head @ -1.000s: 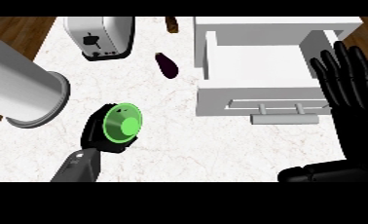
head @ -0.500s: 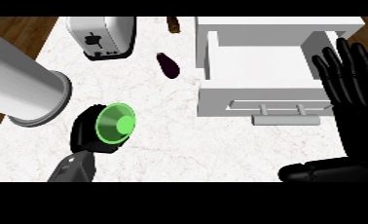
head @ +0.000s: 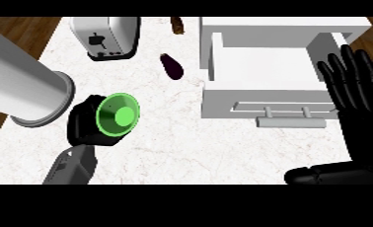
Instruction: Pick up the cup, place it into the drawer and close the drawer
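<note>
A green cup [head: 119,114] shows its round mouth toward me at the lower left of the counter, held off the marble. My left hand [head: 82,125] is curled round its side, fingers partly hidden behind it. The white drawer [head: 262,103] stands pulled open at the right, its inside bare, a bar handle [head: 290,117] on its front. My right hand [head: 351,83] rests open at the right edge, fingers straight and pointing up, beside the drawer's right wall.
A silver toaster [head: 106,37] stands at the back left. A large metal cylinder [head: 27,91] stands at the far left, close to the cup. A dark purple eggplant [head: 172,66] lies between toaster and drawer. A small brown object [head: 178,24] sits at the back edge.
My left hand still holds the cup so its mouth faces up toward me, moving slightly up and left. The right hand has stayed still.
</note>
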Action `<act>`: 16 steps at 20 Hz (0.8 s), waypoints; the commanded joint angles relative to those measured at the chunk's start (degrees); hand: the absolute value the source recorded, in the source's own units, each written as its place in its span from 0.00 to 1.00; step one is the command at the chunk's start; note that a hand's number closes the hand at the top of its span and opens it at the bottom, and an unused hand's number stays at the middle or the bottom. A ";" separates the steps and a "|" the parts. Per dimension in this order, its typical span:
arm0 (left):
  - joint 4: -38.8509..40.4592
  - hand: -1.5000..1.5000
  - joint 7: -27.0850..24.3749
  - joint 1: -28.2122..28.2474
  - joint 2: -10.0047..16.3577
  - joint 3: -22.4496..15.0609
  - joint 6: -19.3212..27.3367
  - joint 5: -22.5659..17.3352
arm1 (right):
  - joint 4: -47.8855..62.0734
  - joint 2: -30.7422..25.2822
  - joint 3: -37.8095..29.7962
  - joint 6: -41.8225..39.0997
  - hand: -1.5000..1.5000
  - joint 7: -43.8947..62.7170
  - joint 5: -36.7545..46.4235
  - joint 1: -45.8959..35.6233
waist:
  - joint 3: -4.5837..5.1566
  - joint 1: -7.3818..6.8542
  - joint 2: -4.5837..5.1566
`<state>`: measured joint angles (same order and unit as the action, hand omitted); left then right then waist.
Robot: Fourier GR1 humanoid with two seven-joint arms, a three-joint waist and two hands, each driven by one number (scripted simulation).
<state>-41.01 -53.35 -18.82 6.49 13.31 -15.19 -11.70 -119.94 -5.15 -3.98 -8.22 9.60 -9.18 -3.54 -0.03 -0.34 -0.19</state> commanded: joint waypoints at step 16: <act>-45.56 1.00 39.06 -6.67 -6.46 -14.00 16.59 -4.78 | 1.88 -2.43 -3.06 -1.29 0.00 1.57 -2.62 -2.93 | -0.01 0.22 0.01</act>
<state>-79.79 -22.51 -21.15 0.55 1.46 -4.22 -15.82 -119.28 -5.75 -5.02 -8.54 10.10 -10.00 -4.66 -0.03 -0.15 -0.17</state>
